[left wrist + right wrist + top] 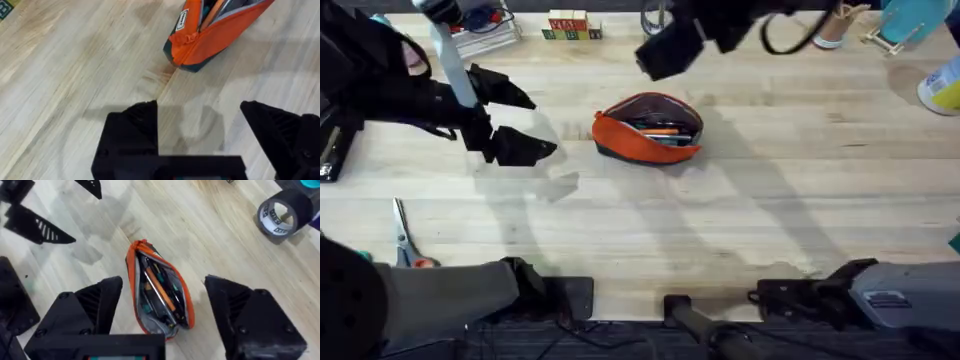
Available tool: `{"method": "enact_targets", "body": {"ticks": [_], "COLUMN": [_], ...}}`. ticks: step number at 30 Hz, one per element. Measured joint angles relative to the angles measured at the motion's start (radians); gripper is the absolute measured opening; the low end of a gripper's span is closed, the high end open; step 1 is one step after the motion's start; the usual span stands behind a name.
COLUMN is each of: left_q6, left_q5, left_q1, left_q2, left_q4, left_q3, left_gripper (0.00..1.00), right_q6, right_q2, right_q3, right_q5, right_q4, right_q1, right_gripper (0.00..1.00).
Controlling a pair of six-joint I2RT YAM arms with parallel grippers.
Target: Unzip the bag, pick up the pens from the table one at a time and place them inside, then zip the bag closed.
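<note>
Bag [648, 128] first: the small orange pouch with the dark base lies just above the middle of the overhead frame on the bench [740, 220], its zipper drawn back and its mouth gaping. Inside I can make out the pens [159, 291], an orange stick and a silvery one lying lengthwise among a few other bits against the grey lining. I see no loose pens on the planks around it, so by my reckoning the unzipping and the loading are done, and what is left is to pull the zipper shut.

Over at the left of the overhead frame, the left end effector [510, 118] hangs beside the pouch, apart from it, fingers spread wide and grasping nothing. Its arm comes in from the upper left edge. From its own camera the pouch's zipper end [186, 37] sits ahead of the splayed fingers, with bare wood between.

The right end effector [165, 317] hovers above the pouch, looming dark and blurred at the top centre of the overhead frame. From its wrist camera the two black fingers stand well apart on either side of the open mouth, released, touching nothing.

A roll of tape [280, 215] sits in the upper right of the right wrist picture, and orange-handled scissors [405, 238] lie at the lower left overhead; both are well clear of the pouch.
</note>
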Motion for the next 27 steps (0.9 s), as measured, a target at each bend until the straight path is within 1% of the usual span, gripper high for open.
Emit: {"method": "enact_targets", "body": {"ticks": [5,10,15,21,27], "left_q6": [0.0,0.0,0.0,0.0,0.0], "left_q5": [0.0,0.0,0.0,0.0,0.0], "left_q1": [0.0,0.0,0.0,0.0,0.0], "left_q2": [0.0,0.0,0.0,0.0,0.0], "left_q4": [0.0,0.0,0.0,0.0,0.0], "left_q3": [0.0,0.0,0.0,0.0,0.0], "left_gripper": [0.993,0.993,0.993,0.993,0.993], "right_q6": [0.0,0.0,0.0,0.0,0.0], "right_q2": [0.086,0.122,0.122,0.125,0.161], "right_q3": [0.074,0.112,0.124,0.126,0.126], "right_q5": [0.033,0.041,0.046,0.048,0.048], "right_q4": [-0.03,-0.026,0.018,0.023,0.023], "right_q1": [0.04,0.066,0.077,0.082,0.116], "right_gripper": [0.997,0.998,0.997,0.997,0.998]}}
